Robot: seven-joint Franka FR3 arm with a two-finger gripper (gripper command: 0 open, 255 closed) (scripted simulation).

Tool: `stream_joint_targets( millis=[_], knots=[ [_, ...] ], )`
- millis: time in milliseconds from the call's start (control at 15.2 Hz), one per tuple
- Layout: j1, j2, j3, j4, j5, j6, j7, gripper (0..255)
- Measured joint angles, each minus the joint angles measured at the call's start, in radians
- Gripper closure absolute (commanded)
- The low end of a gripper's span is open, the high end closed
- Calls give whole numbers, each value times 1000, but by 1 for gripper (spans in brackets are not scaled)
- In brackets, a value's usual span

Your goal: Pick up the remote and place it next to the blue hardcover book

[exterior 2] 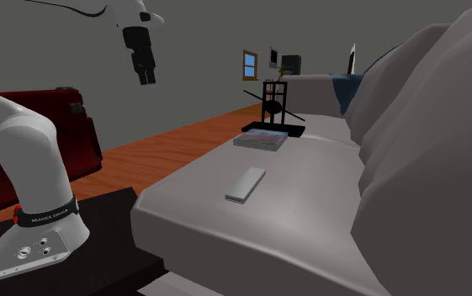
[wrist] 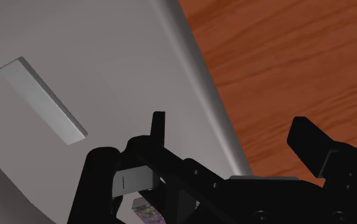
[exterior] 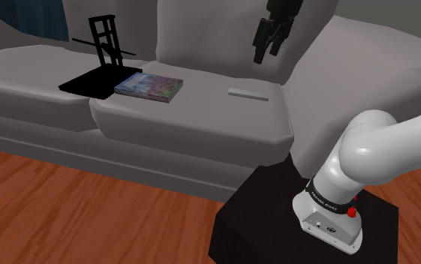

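The remote point(exterior: 248, 94) is a flat pale grey bar lying on the sofa's seat cushion, also seen as the remote point(exterior 2: 246, 184) and the remote point(wrist: 42, 100). The book point(exterior: 150, 85) has a mottled blue, green and pink cover and lies flat on the same cushion, further toward the shoulder view's left; the book point(exterior 2: 261, 139) sits beyond the remote in the second exterior view. My gripper point(exterior: 260, 55) hangs high above the remote, open and empty. The gripper point(exterior 2: 146, 78) points down, well clear of the cushion. In the wrist view the gripper point(wrist: 233, 141) has its fingers apart.
A black wire stand point(exterior: 102, 54) on a black base rests right beside the book, on its far side from the remote. The grey sofa point(exterior: 201, 127) has a tall backrest behind the gripper. A wooden floor point(exterior: 66, 210) lies in front, and my dark stand point(exterior: 261, 225) is at the lower right.
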Motion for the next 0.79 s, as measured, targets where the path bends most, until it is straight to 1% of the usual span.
stream_joint_targets(
  millis=[66, 198, 462, 792],
  knots=[
    [0, 0, 0, 0, 0, 0, 0, 0],
    [-4, 17, -26, -13, -13, 26, -33, 0],
    [-16, 57, -106, -53, -52, 97, -134, 0],
    [-29, 148, -208, -79, -94, 204, -264, 0]
  ],
)
